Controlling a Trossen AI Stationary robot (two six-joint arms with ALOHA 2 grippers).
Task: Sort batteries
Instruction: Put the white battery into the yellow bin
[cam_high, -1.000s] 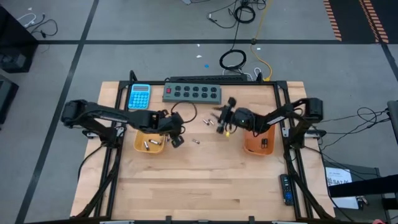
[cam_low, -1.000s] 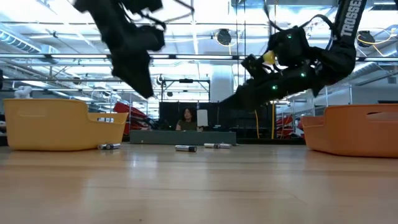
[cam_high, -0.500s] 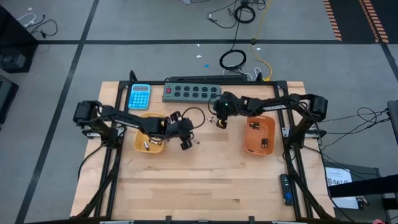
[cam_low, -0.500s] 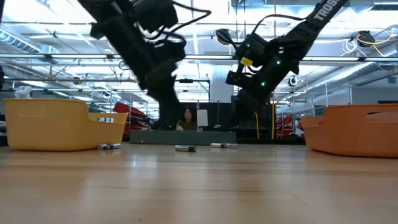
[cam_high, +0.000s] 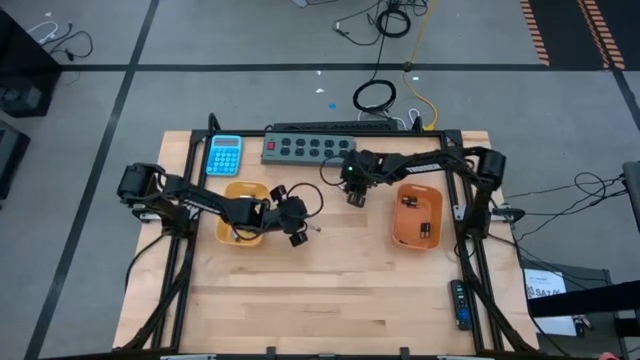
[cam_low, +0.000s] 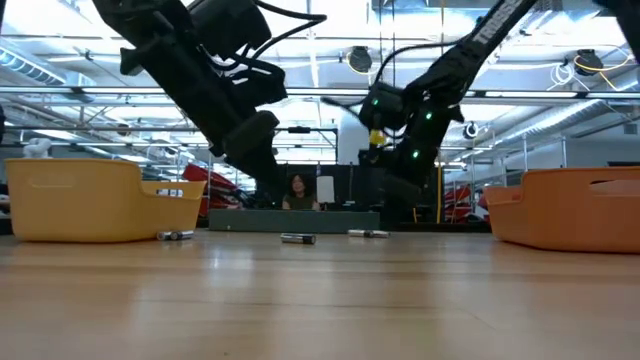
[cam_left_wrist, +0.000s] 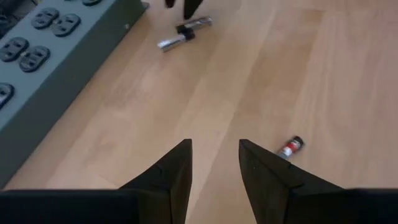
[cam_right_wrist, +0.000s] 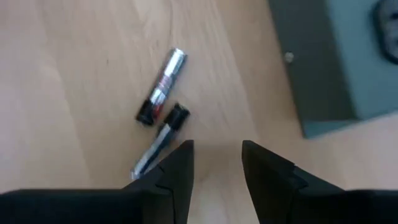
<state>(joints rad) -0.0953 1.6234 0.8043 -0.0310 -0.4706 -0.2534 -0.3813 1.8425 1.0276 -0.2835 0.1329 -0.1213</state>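
Observation:
A small silvery battery with a red band (cam_left_wrist: 290, 147) lies flat on the wood just right of my left gripper (cam_left_wrist: 214, 152), which hovers open above the table beside the yellow tray (cam_high: 229, 192). In the high view that battery (cam_high: 317, 229) sits next to the left gripper (cam_high: 297, 226). Two silvery batteries with dark ends (cam_right_wrist: 163, 86) (cam_right_wrist: 158, 142) lie flat close together, right before my open right gripper (cam_right_wrist: 217, 152). The right gripper (cam_high: 352, 191) hangs near the grey power strip (cam_high: 308, 149). More batteries lie in the yellow tray (cam_high: 240, 236) and the orange tray (cam_high: 425, 230).
The orange tray (cam_high: 418, 215) stands to the right and a blue calculator (cam_high: 225, 155) at the far left. The power strip (cam_left_wrist: 50, 43) runs along the far edge. One battery (cam_low: 175, 235) lies by the yellow tray's wall (cam_low: 75, 200). Bare wood fills the near half.
My left gripper has moved a little toward the right and down, ending beside the lone battery. My right gripper has turned and come down toward the pair of batteries near the power strip. That pair has shifted a little to the right; the lone battery has stayed put.

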